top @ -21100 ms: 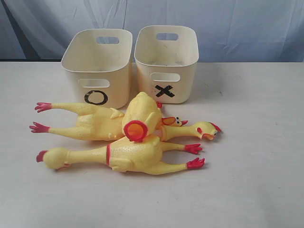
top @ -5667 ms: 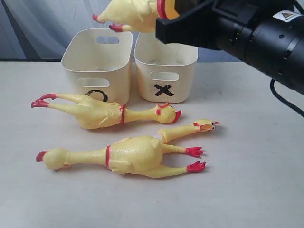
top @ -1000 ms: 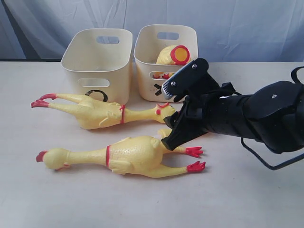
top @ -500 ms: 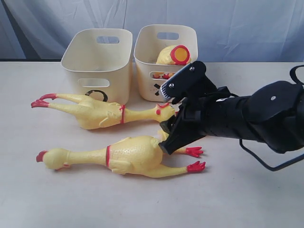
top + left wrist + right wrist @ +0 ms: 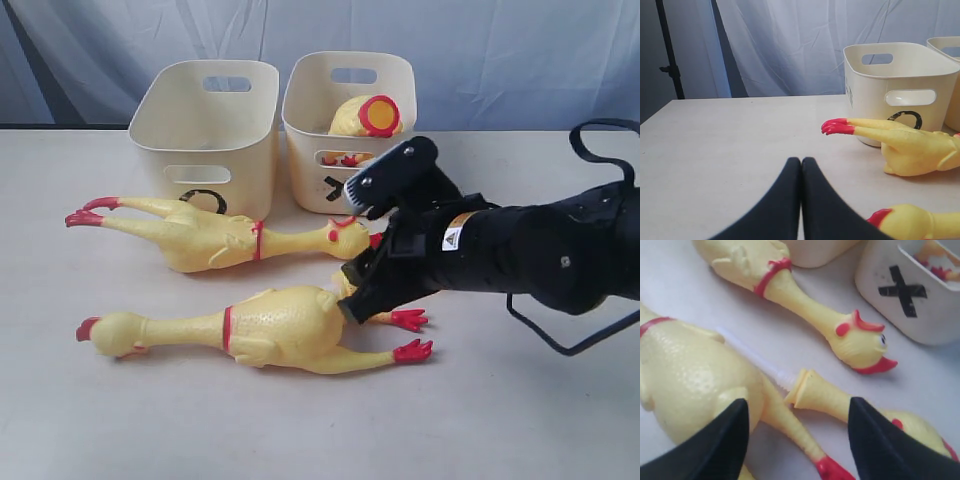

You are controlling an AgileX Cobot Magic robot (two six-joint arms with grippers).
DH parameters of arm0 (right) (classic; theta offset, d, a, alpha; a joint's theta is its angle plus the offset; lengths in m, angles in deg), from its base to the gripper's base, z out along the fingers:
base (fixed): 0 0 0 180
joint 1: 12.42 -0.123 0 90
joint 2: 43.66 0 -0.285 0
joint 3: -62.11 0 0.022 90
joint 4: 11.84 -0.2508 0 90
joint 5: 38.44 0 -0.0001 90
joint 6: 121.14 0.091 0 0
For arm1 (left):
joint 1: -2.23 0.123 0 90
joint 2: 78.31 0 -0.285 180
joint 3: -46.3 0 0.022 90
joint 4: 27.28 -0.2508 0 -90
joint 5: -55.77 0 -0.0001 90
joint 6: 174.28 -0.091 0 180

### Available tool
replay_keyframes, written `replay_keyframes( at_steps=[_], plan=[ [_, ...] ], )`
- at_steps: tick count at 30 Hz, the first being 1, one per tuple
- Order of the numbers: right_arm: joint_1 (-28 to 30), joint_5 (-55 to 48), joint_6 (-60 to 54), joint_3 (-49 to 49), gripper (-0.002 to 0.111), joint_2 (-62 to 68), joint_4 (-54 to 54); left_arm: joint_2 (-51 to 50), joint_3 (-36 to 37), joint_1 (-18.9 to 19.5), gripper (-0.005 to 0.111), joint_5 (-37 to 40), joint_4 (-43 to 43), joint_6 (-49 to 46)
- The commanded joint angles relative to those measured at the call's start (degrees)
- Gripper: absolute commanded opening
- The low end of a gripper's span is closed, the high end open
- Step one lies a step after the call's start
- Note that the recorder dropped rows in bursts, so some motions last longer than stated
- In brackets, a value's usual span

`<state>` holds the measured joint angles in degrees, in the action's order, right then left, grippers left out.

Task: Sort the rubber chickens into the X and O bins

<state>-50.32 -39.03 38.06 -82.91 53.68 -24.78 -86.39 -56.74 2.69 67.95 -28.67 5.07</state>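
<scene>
The O bin (image 5: 205,135) and X bin (image 5: 348,150) stand side by side at the back. A yellow chicken part with a red-ringed opening (image 5: 368,115) sits in the X bin. One whole chicken (image 5: 200,240) lies in front of the O bin, and a bigger chicken (image 5: 270,325) lies nearer. My right gripper (image 5: 355,290) is open and low over a loose head-and-neck piece (image 5: 822,396), which lies below its fingers beside the big chicken's leg (image 5: 790,425). My left gripper (image 5: 801,160) is shut and empty, out of the exterior view.
The X mark (image 5: 902,289) and the smaller chicken's head (image 5: 860,342) lie just beyond the right gripper. In the left wrist view the O bin (image 5: 895,90), red chicken feet (image 5: 837,126) and a red-combed head (image 5: 905,222) sit ahead. A grey curtain hangs behind.
Over the last second the right gripper has sunk slightly toward the neck piece, staying open. The chickens and bins have not moved.
</scene>
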Motion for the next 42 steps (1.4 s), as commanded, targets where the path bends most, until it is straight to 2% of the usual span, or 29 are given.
replay_keyframes(
  at_steps=[1,5,12,17,24,28,31,42],
  plan=[
    [3.86,-2.04,16.05,-0.18,0.055,0.03,3.93,0.29,0.26,0.03,0.0,-0.59,-0.22,0.14],
    [5.9,-4.54,18.44,-1.54,0.055,0.03,3.93,0.29,0.26,0.03,0.0,-0.59,-0.22,0.14],
    [8.25,-14.62,35.14,-6.86,0.055,3.63,11.39,0.29,0.26,0.03,0.0,-0.59,-0.22,0.14],
    [8.25,-16.78,37.61,-8.37,0.055,7.68,10.3,0.29,0.26,0.03,0.0,-0.59,-0.22,0.14],
    [8.15,-12.37,37.89,-9.06,0.055,9.39,-2.1,0.29,0.26,0.03,0.0,-0.59,-0.22,0.14],
    [8.15,-12.75,49.63,-10.49,0.055,10.97,0.33,0.29,0.26,0.03,0.0,-0.59,-0.22,0.14],
    [8.15,-12.01,54.14,-10.62,0.055,12.45,1.27,0.29,0.26,0.03,0.0,-0.59,-0.22,0.14],
    [8.15,-5.92,55.47,-10.62,0.055,14.89,-4.33,0.29,0.26,0.03,0.0,-0.59,-0.22,0.14]
  ],
)
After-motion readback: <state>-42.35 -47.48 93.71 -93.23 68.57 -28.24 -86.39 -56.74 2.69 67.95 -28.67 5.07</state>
